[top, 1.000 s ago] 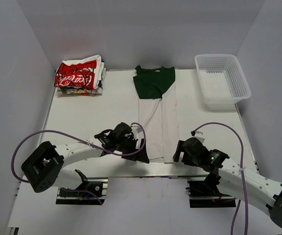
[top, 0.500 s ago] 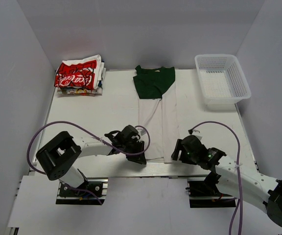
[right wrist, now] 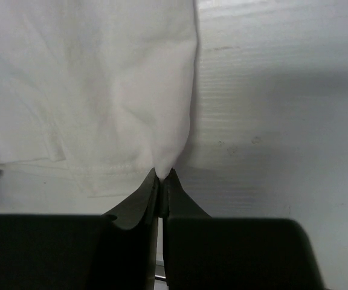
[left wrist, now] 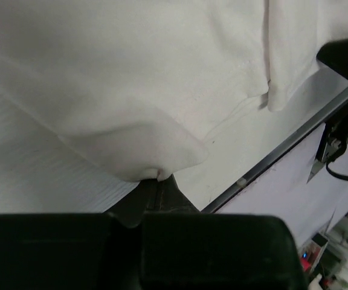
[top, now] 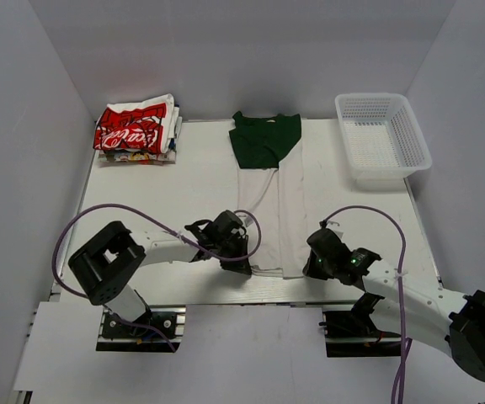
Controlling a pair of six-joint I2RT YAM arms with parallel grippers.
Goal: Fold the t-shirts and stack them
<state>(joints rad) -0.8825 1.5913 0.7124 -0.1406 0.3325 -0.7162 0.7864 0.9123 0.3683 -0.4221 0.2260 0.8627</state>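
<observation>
A white t-shirt with dark green sleeves (top: 269, 198) lies as a narrow folded strip down the middle of the table, green end at the back. My left gripper (top: 239, 268) is shut on its near left hem corner (left wrist: 162, 158), which bunches at the fingertips. My right gripper (top: 310, 269) is shut on the near right hem corner (right wrist: 168, 158), the cloth pinched into a small peak. A stack of folded t-shirts (top: 137, 130), a white one with red print on top, sits at the back left.
A white mesh basket (top: 382, 137) stands at the back right. The table's near metal edge (left wrist: 283, 148) runs just in front of both grippers. A purple cable (top: 369, 215) loops over each arm.
Both grippers went from open to shut on the shirt's near hem corners. The left arm's base link swung in toward the table, and both wrists shifted slightly inward.
</observation>
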